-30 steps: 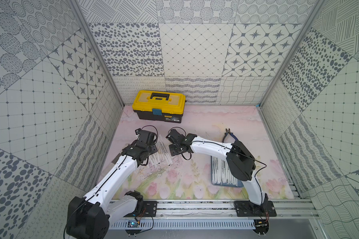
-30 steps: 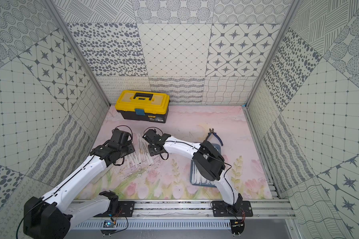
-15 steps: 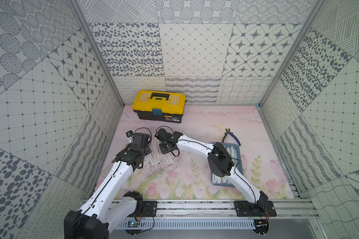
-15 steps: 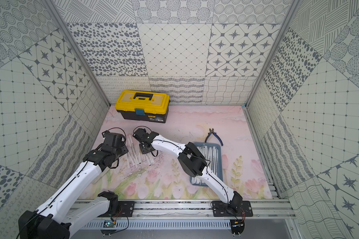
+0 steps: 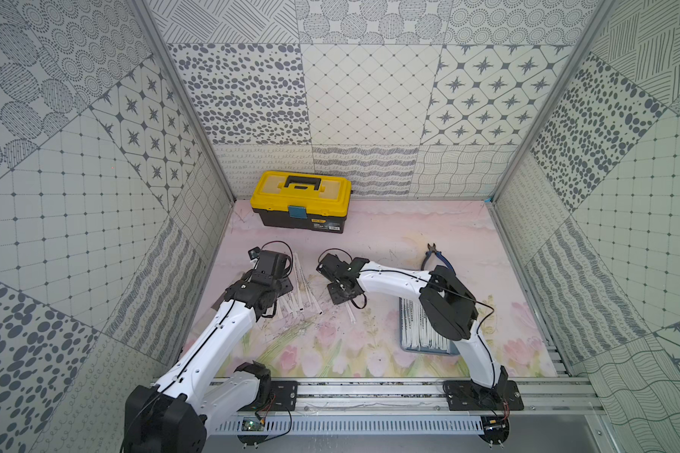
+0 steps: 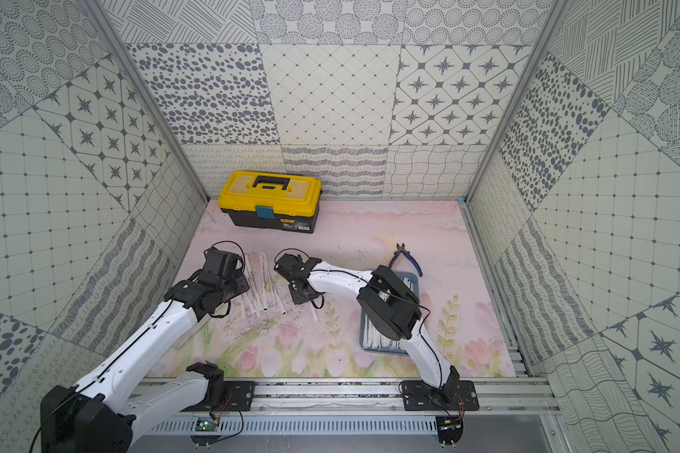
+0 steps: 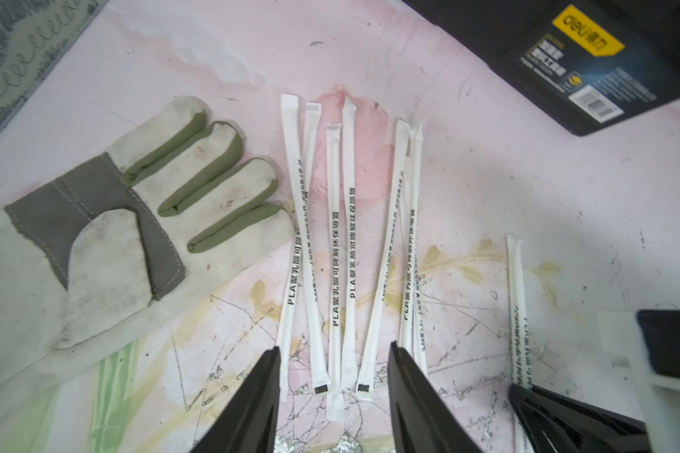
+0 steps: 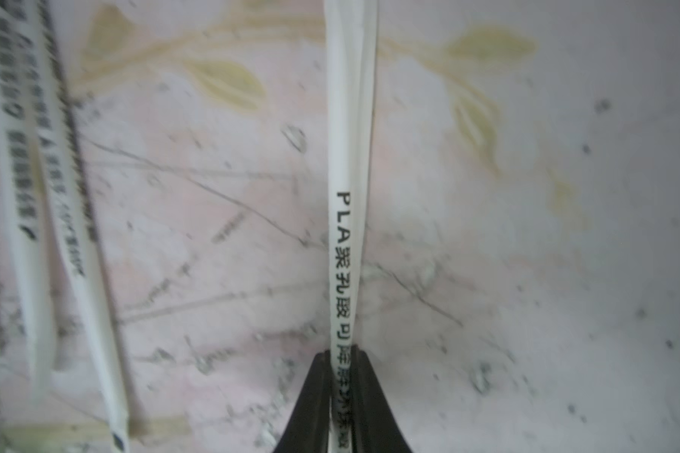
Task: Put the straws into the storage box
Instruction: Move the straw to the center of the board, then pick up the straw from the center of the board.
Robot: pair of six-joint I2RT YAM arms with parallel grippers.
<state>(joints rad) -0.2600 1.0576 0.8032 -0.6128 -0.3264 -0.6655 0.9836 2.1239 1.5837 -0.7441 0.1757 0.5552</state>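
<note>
My right gripper (image 8: pixel 340 355) pinches two straws (image 8: pixel 348 157). My left gripper (image 7: pixel 334 353) hangs half open over more straws (image 7: pixel 348 235) on the tabletop (image 7: pixel 527 196). The right arm (image 5: pixel 393 280) reaches across, elbow above the storage box (image 5: pixel 424 352), which holds other straws, well apart.

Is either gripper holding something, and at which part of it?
Right gripper pinches two straws on their printed stretch. Left gripper is open, holding nothing.
</note>
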